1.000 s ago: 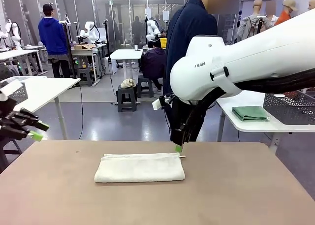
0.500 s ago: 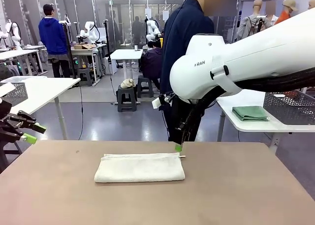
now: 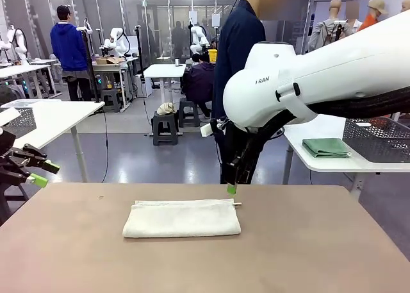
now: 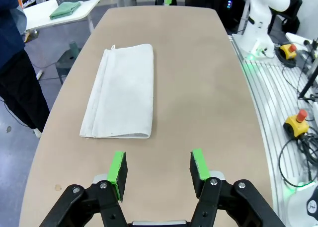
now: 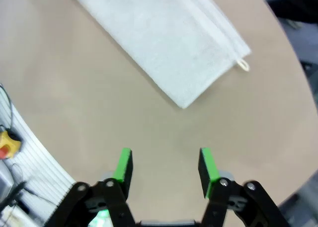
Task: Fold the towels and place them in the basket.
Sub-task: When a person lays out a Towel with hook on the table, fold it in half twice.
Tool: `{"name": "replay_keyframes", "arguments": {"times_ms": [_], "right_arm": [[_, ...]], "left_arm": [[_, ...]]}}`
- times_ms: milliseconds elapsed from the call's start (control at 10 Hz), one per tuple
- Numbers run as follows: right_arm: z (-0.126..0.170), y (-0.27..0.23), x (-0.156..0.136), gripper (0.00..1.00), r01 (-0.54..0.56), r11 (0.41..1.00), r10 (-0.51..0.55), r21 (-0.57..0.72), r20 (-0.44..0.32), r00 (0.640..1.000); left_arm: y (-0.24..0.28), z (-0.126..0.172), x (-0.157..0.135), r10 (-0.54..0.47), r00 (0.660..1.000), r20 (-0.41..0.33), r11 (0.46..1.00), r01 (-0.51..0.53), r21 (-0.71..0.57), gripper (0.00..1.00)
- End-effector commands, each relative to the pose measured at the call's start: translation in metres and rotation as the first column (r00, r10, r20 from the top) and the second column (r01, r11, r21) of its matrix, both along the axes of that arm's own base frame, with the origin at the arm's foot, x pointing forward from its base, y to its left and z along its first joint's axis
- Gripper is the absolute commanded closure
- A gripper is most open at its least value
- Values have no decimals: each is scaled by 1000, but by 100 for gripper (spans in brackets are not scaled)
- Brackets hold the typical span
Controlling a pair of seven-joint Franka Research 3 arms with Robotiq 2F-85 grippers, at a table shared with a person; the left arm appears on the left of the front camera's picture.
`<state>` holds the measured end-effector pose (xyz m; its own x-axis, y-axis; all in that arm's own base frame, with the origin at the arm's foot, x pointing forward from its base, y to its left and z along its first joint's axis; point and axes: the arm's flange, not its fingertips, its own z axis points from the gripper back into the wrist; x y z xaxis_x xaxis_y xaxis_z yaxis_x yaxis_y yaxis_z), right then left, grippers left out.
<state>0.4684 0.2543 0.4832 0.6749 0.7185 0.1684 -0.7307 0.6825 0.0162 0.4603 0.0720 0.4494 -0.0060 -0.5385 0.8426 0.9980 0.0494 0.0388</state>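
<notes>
Lying folded lengthwise: cream towel [image 3: 182, 218], corner loop [image 5: 243, 64] out; left tool [image 4: 158, 166], right tool [image 5: 165, 168] spread, empty.

in front view the right tool hangs in sight below the white right arm [image 3: 333, 75], showing one green pad tip. the left tool [image 3: 42, 173] is cut by the left edge. the dark basket [image 3: 378, 139] at far right is cut by the edge. in right wrist view the cream towel [image 5: 159, 43] runs off the top.
</notes>
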Motion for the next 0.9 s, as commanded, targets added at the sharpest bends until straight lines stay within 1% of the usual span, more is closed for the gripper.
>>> {"name": "replay_keyframes", "arguments": {"times_ms": [0, 100, 200, 300, 400, 500, 600, 700, 800], "right_arm": [[1, 9, -12, 33, 378, 924, -379, -49, -13, 925], [0, 11, -15, 33, 497, 867, -498, -23, -71, 865], [-1, 13, -16, 33, 546, 838, -545, 6, -65, 836], [-5, 15, -15, 33, 596, 801, -595, 63, -37, 803], [-9, 14, -15, 33, 655, 745, -658, 122, -18, 752], [-11, 12, -15, 33, 691, 696, -704, 196, -5, 711], [-12, 11, -16, 33, 696, 679, -721, 235, 30, 693], [-13, 6, -13, 33, 685, 685, -702, 247, -25, 711], [-14, 1, -11, 33, 683, 687, -691, 250, -66, 720]], "left_arm": [[-1, 0, -4, 4, 1000, 5, 1000, -4, -1, 34], [-1, 0, -4, 4, 1000, 5, 1000, -4, -1, 34], [-1, 0, -4, 4, 1000, 5, 1000, -4, -1, 34], [-1, 0, -4, 4, 1000, 5, 1000, -4, -1, 34], [-1, 0, -4, 4, 1000, 5, 1000, -4, -1, 34], [-1, 0, -4, 4, 1000, 5, 1000, -4, -1, 34], [-1, 0, -4, 4, 1000, 5, 1000, -4, -1, 34], [-1, 0, -4, 4, 1000, 5, 1000, -4, -1, 34], [-1, 0, -4, 4, 1000, 5, 1000, -4, -1, 34]]}}
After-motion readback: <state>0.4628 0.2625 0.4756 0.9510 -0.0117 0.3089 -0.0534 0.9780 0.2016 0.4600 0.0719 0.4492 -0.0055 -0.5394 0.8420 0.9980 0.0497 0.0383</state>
